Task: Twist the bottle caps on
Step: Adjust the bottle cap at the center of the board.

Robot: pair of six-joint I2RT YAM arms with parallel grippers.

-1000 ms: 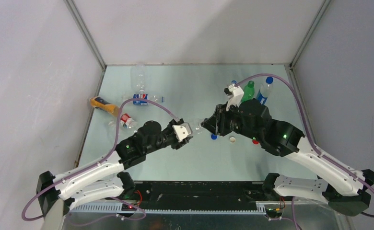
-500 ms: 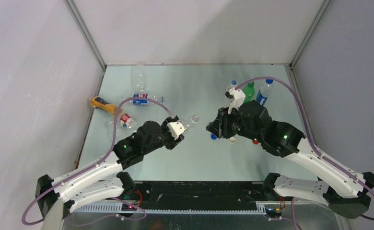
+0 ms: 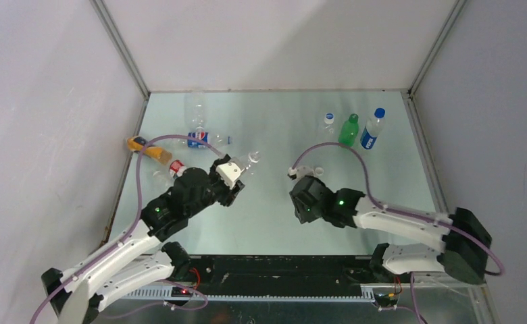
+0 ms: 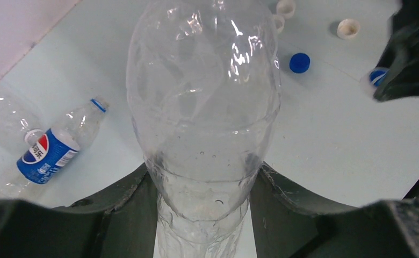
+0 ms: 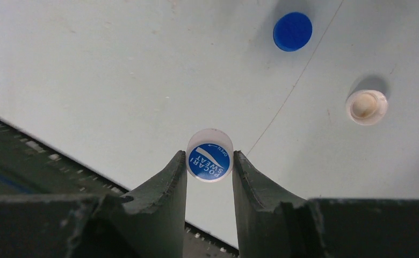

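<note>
My left gripper is shut on a clear label-free bottle near its base. It holds it off the table, with the open mouth pointing away to the upper right. My right gripper is shut on a white cap with a blue Pocari Sweat top, a little above the table near its front edge. This cap also shows in the left wrist view. A blue cap and a cream cap lie loose on the table beyond it.
A Pepsi bottle, a clear bottle, an orange bottle and a red-labelled bottle lie at the left. A green bottle and two capped bottles stand at the back right. A white cap lies mid-table.
My left arm has drawn back to the left with the bottle. My right arm has swung away from the bottle towards the near edge and now hangs low over the table.
</note>
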